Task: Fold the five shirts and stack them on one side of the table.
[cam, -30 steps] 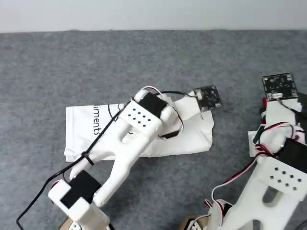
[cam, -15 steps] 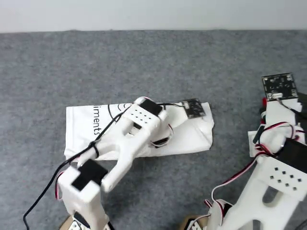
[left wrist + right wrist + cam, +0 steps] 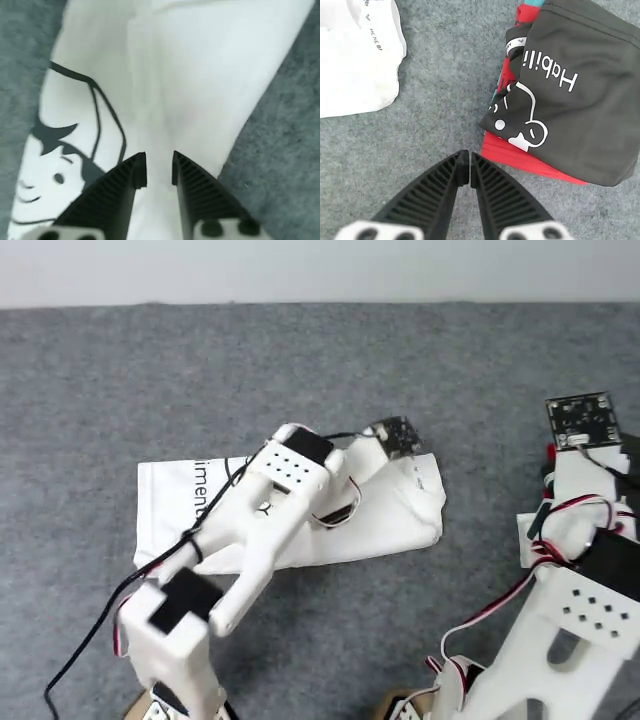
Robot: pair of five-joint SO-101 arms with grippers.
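My left fingers [image 3: 120, 192] hover barely parted over the white shirt [image 3: 200, 75] mid-tabletop [image 3: 300, 360] (right fingers [image 3: 445, 182] rest pressed together beside the folded stack [image 3: 570, 100]), so closing here could snag several layers and spoil the fold.

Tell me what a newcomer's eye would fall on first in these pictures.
A white shirt with a black drawing lies in the middle of the grey table, the left tool over it. Near the right tool, shut over bare table, a dark shirt with white print sits on top of a red shirt.
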